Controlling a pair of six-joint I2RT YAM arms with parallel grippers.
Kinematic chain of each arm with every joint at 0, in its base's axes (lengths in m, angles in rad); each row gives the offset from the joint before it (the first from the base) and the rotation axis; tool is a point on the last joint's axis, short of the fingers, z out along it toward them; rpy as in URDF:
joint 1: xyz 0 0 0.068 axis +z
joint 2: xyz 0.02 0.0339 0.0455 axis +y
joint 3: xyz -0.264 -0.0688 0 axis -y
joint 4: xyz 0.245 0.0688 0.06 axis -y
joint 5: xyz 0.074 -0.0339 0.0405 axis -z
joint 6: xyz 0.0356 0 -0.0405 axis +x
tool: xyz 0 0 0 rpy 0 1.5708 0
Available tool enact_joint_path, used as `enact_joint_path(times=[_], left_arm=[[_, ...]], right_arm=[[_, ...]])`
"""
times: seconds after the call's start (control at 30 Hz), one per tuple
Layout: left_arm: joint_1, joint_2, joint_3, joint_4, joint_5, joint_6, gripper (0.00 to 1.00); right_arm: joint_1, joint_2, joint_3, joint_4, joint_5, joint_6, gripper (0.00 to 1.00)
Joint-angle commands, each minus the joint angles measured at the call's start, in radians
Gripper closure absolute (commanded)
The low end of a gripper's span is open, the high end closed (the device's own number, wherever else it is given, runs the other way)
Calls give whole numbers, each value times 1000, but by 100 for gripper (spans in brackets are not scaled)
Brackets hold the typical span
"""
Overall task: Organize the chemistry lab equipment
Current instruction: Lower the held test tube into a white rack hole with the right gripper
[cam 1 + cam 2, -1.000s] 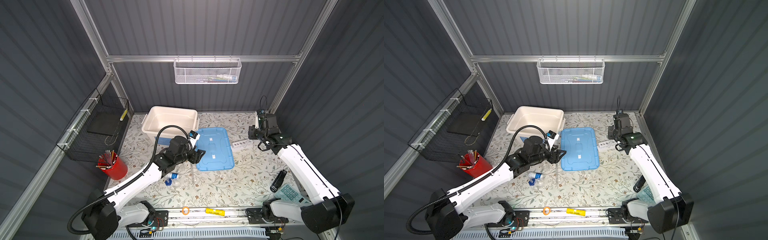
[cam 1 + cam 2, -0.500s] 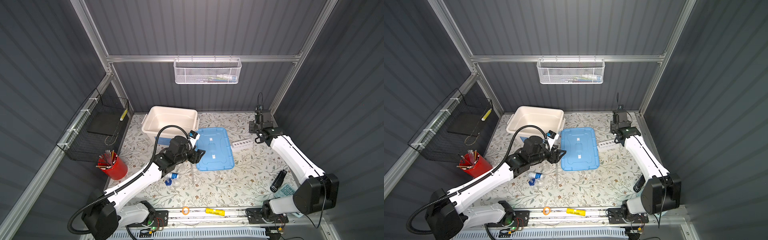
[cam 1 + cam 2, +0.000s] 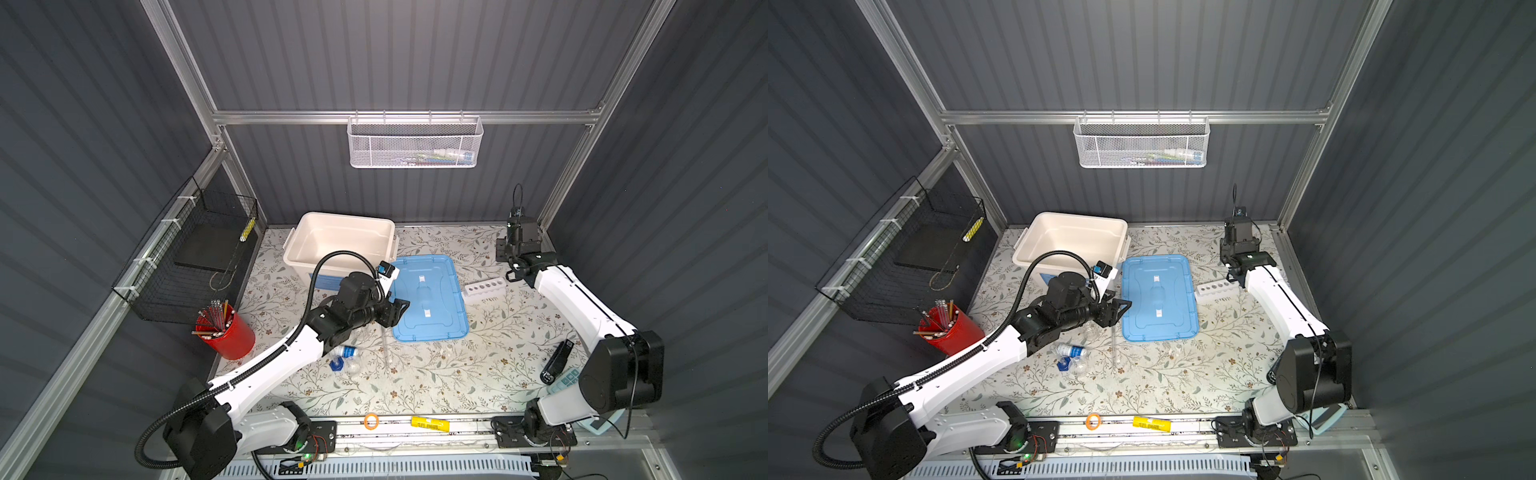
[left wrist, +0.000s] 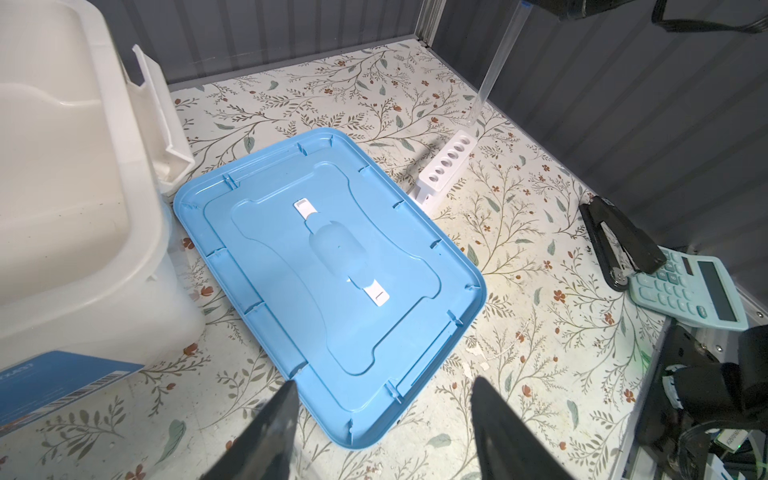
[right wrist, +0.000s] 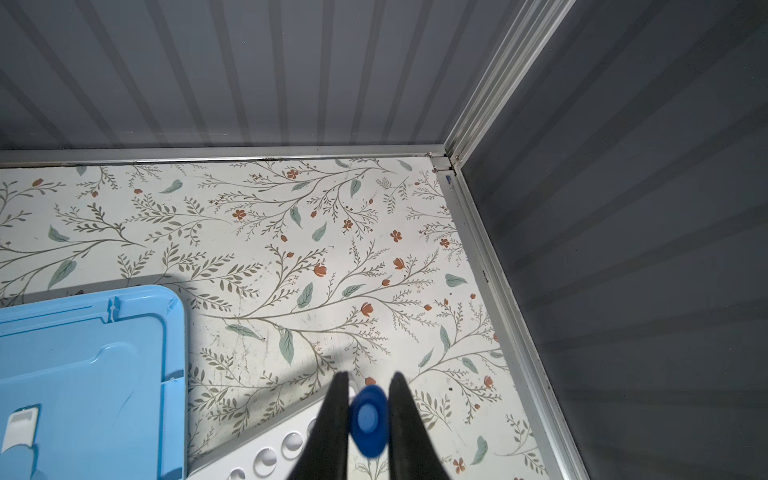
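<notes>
Blue-capped tube [image 5: 368,422] sits clamped in the right gripper [image 5: 368,384] near the rack [image 4: 448,165], while the left gripper [image 4: 384,384] hangs with jaws apart over the edge of the lid [image 4: 291,270].

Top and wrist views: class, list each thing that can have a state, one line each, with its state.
white bin: open, lid off.
blue lid: off, lying flat beside the bin.
white holed rack: standing, visible holes empty.
blue-capped tube: capped, held upright over the rack, not inserted.
right pincer: shut on the blue-capped tube.
left pincer: open, empty.
white blue-labelled bottle: lying on its side.
</notes>
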Motion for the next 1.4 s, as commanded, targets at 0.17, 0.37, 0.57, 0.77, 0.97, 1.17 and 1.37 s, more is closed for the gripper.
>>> enact_joint_path(times=[0.17, 0.37, 0.57, 0.77, 0.97, 1.17, 1.37], left_arm=[[6, -8, 22, -25, -9, -4, 34], [6, -14, 26, -36, -17, 0, 34], [6, -12, 26, -38, -18, 0, 34], [6, -14, 27, -47, -21, 5, 34], [6, -17, 24, -44, -23, 6, 34], [7, -21, 27, -57, -33, 14, 34], [5, -20, 32, -62, -39, 20, 34]], right_arm=[[-3, 11, -66, 62, -10, 29, 100], [-4, 7, -84, 85, 8, 24, 100], [-3, -3, -102, 94, 10, 26, 100], [-4, -21, -132, 102, 22, 31, 100], [-3, -32, -167, 133, 32, 39, 100], [-3, -50, -211, 172, 39, 57, 100], [-3, -74, -255, 212, 47, 73, 100]])
